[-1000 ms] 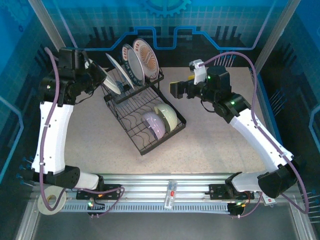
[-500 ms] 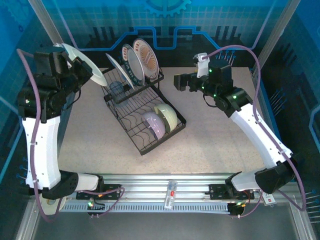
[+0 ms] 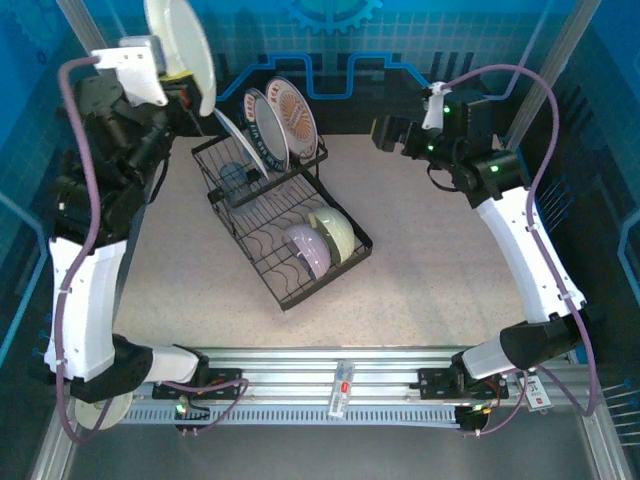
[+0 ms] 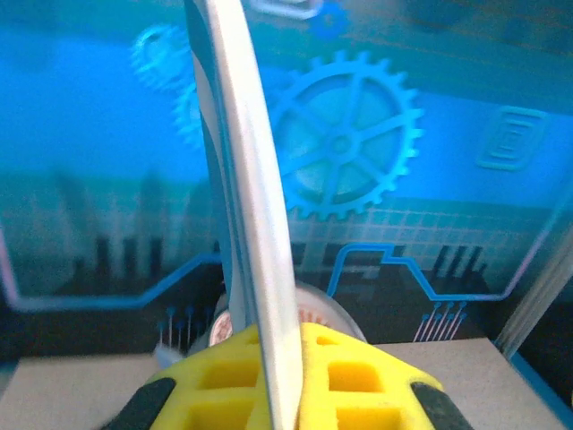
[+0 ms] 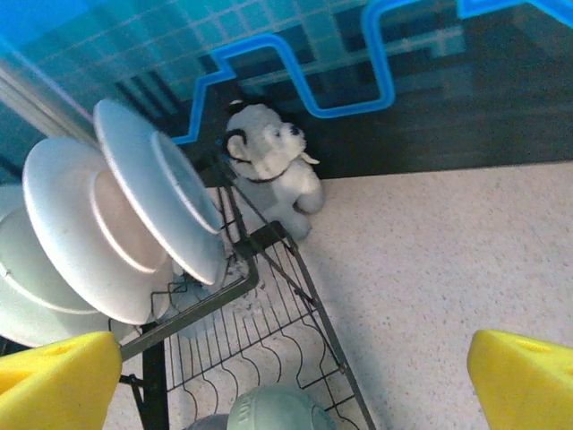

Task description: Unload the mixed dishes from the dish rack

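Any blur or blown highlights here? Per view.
Left wrist: the plate sits very close and soft, backdrop smeared at left. Top external: same plate reads bright white, little surface detail. Right wrist: crisp on the dog figurine and dish rack.

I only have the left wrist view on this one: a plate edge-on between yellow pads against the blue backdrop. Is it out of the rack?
Observer: Yes. In the top view the left gripper holds the plate raised to the left of the dish rack, apart from it.
Operator: What's left to unload at the plate end?
Observer: Three plates stand upright at the rack's far end.
Operator: And the other arm?
Observer: The right gripper is open and empty, to the right of the rack.
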